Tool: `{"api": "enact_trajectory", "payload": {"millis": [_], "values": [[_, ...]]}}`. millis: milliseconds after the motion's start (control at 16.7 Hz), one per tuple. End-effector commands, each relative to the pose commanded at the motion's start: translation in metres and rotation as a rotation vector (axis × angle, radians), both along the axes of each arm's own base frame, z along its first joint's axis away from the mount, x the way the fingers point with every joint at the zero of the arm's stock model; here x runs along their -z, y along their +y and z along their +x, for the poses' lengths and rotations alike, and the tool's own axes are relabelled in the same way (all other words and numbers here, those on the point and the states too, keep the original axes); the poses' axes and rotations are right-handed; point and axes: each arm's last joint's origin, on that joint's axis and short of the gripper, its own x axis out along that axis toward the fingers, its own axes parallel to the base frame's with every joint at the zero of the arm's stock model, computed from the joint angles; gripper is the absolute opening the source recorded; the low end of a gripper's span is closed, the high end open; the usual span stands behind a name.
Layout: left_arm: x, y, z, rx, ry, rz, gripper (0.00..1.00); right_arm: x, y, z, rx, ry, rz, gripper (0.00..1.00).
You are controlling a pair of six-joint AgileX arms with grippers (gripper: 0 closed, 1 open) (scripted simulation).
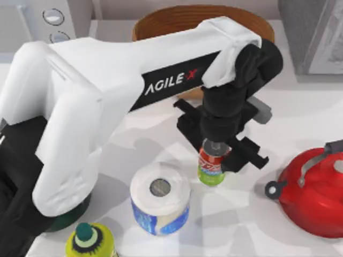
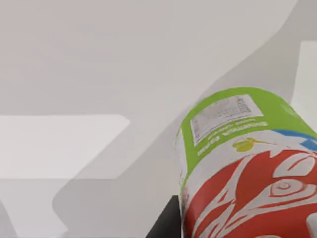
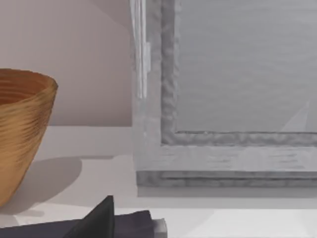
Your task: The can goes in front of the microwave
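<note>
Our small soda can (image 1: 211, 167), red on top with white script and green below, stands upright near the middle of the white table (image 1: 300, 107), and our left gripper (image 1: 215, 155) comes down on it from above with its black fingers closed on the can's upper part (the left wrist view has the can's green end and red swirls (image 2: 247, 163) close up against the pale tabletop). Just beside the can, toward the near edge, stands a white paper roll with a blue band (image 1: 159, 206). A yellow-green bottle with a teal cap (image 1: 89, 241) sits at the near left. A red kettle (image 1: 313, 195) sits toward the right edge. A wooden bowl (image 1: 177, 21) stands at the far edge, behind our arm, and a grey microwave (image 1: 313, 35) occupies the far right corner. The right wrist view has the microwave's door frame (image 3: 223, 144) with the bowl (image 3: 22, 129) beside it
</note>
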Motion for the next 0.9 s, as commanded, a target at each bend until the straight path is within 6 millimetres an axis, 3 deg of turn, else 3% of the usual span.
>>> {"api": "enact_trajectory", "payload": {"millis": [180,480,720,900], "values": [[-0.007,0.000,0.000,-0.001,0.006,0.007,0.00,0.000,0.000,0.000,0.000,0.000,0.000,1.00],[-0.040,0.000,0.000,0.000,0.000,0.000,0.00,0.000,0.000,0.000,0.000,0.000,0.000,1.00],[-0.038,0.000,0.001,-0.002,0.002,0.002,0.00,0.000,0.000,0.000,0.000,0.000,0.000,1.00],[-0.049,0.022,0.016,-0.112,-0.005,-0.006,0.00,0.000,0.000,0.000,0.000,0.000,0.000,1.00]]}}
